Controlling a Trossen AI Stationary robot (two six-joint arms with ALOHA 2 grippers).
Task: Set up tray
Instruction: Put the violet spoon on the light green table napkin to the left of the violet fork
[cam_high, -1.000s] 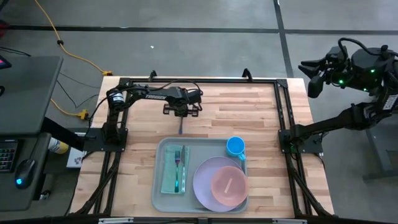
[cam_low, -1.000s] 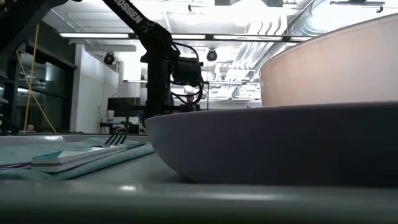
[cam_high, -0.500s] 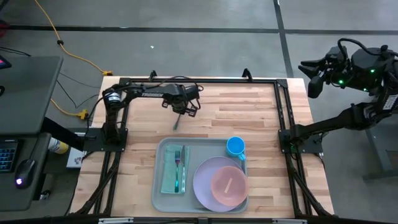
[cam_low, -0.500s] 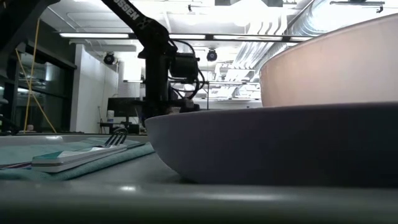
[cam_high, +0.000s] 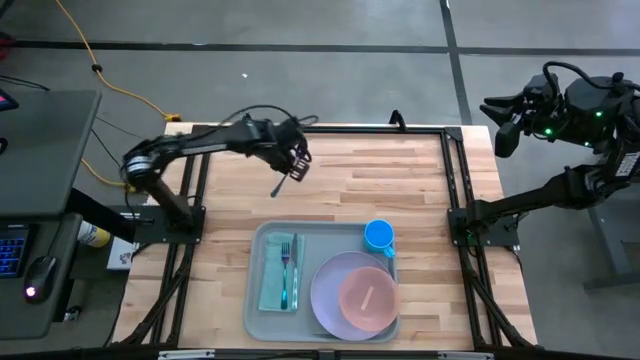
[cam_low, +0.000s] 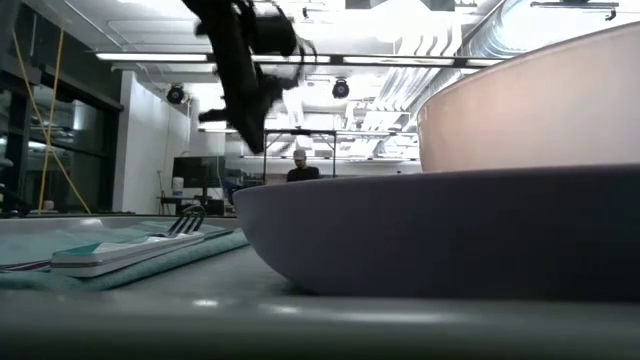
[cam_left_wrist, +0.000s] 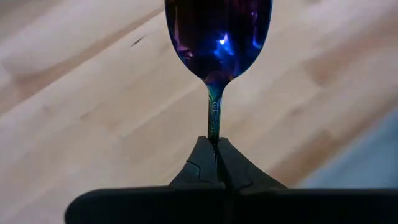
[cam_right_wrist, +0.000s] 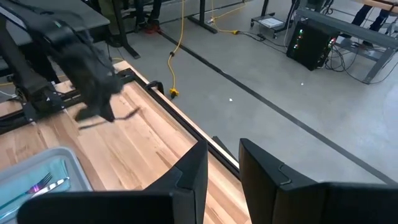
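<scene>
My left jaws clenched on spoon (cam_left_wrist: 217, 37) handle, lifted off the surface (cam_high: 400, 190) so I can carry it to tray (cam_high: 262, 240).

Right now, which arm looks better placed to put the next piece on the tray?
The left one, I think. Its claw is shut on a spoon above the table, behind the tray. The right claw holds nothing and is parked beyond the table's far right corner.
</scene>
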